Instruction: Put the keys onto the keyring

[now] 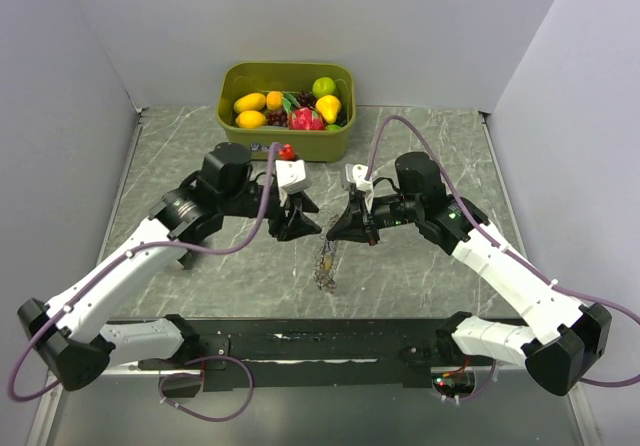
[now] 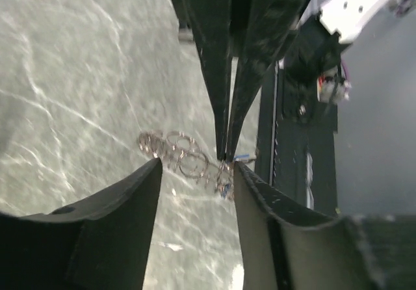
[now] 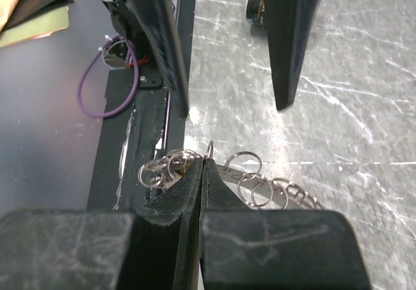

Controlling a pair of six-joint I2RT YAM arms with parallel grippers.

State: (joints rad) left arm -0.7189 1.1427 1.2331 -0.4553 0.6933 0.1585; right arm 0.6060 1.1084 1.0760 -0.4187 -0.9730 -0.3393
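My right jaws are pinched shut on the keyring (image 3: 255, 187) — its chain runs crosswise just past the tips of my left jaws — those stand part open.

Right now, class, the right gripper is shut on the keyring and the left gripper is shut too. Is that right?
No. The left gripper is open, as the left wrist view shows. The right gripper is shut on the keyring.
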